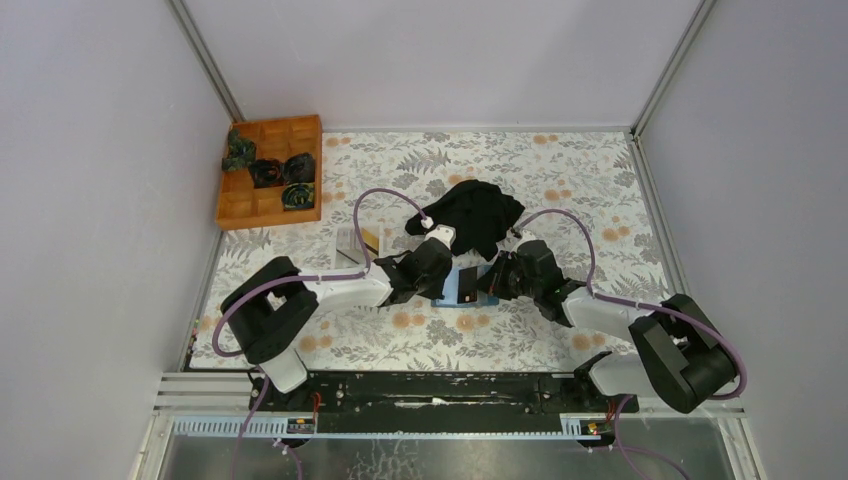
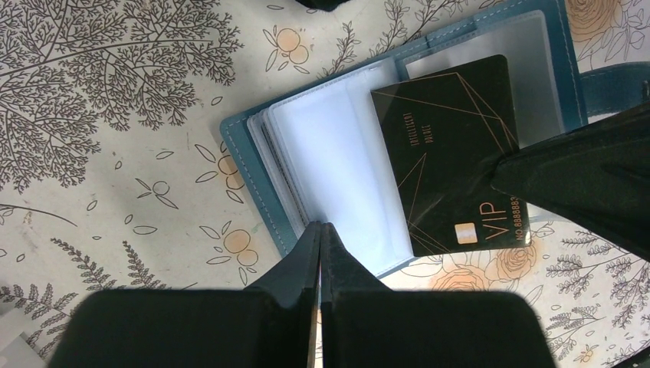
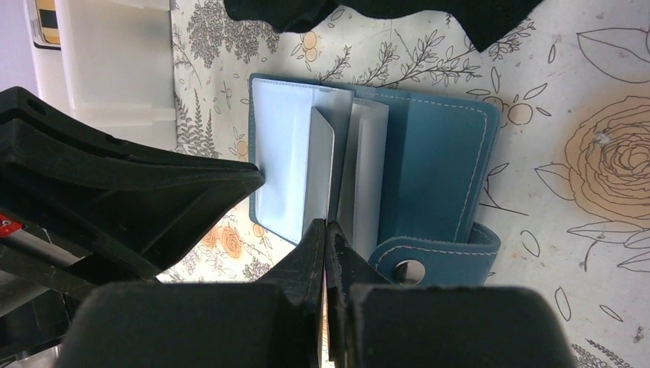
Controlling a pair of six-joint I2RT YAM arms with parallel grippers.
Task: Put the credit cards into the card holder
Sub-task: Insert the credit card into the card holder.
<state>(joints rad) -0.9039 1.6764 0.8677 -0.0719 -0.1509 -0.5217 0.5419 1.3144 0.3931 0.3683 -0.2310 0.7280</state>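
black card (image 2: pixel 452 153) lies over card holder (image 2: pixel 244 149), touching the right gripper (image 3: pixel 326 227).

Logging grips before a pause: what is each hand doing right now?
Left hand: closed, tip at the edge of the card holder.
Right hand: closed, apparently pinching the black card.

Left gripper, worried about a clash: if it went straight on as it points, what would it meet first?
Probably the white plastic sleeves of the open teal-blue rectangular card holder, just ahead of the left gripper; depth is unclear.
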